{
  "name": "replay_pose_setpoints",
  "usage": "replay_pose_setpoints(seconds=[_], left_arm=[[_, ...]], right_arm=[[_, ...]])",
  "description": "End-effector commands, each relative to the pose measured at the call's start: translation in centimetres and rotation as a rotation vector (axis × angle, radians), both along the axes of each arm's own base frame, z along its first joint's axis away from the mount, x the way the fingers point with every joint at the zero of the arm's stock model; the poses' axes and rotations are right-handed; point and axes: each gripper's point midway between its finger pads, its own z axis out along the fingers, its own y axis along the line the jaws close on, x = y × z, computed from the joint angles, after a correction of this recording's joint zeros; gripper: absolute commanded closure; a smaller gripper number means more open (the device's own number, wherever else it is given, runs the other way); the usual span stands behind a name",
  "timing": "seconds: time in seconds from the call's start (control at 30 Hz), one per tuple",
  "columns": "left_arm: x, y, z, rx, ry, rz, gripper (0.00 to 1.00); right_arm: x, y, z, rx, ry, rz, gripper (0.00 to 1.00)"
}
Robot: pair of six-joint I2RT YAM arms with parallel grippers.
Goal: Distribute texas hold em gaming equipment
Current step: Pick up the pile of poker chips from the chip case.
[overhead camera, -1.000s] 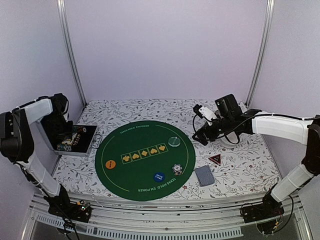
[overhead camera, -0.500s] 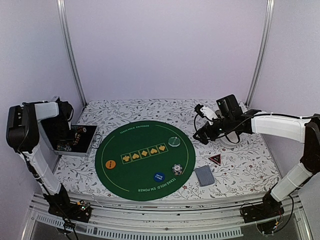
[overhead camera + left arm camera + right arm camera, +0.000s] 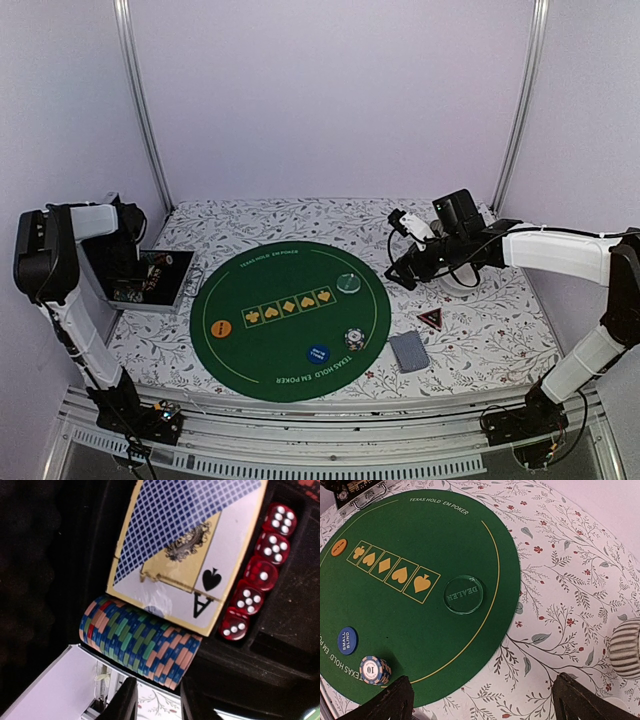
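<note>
Evidently the distribution is partly done. On the green mat (image 3: 270,345) an orange button (image 3: 221,328) is laid at the left edge, a blue button (image 3: 317,353) and a short stack of poker chips (image 3: 354,339) at the near edge, and a clear dealer disc (image 3: 347,283) just right of the printed suits. Just off the mat's right side, on the flowered worktop (image 3: 480,330), a red-black triangle marker (image 3: 430,319) and a deck of cards (image 3: 408,351) are set. Left of the mat an open case (image 3: 165,270) is seen, and a row of chips (image 3: 137,640), a second pack (image 3: 180,545) and red dice (image 3: 260,575) are kept in it. The left tool (image 3: 156,692) is placed at the end of that row. Its fingers stand partly open, and no chip is clamped. The right tool (image 3: 485,690) is held over the mat's right edge, fingers wide apart and nothing between them. More chips probably remain to be fetched, and no cards are dealt yet.
</note>
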Motion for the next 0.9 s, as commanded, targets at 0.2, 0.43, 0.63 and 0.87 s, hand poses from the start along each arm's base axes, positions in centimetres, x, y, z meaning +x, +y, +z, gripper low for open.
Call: replay_pose_setpoints(seconds=[0.2,0.43,0.63,0.87], left_arm=[[1.0,0.1,-0.7,-0.024,-0.011,-0.006,0.68],[1.2,-1.9,-0.1,-0.091,-0.049,-0.053,0.68],[1.4,-1.6,0.3,-0.066,-0.059,-0.057,0.68],[1.4,-0.8,-0.9,-0.042,-0.012,-0.041,0.67]], right_arm=[[-0.4,0.2,0.7,0.019,-0.010,0.022,0.01],[-0.4,0.3,0.4,0.012,0.000,0.026,0.01],[-0.4,0.2,0.4,0.010,0.003,0.026,0.01],[-0.5,0.1,0.7,0.011,-0.003,0.026,0.01]])
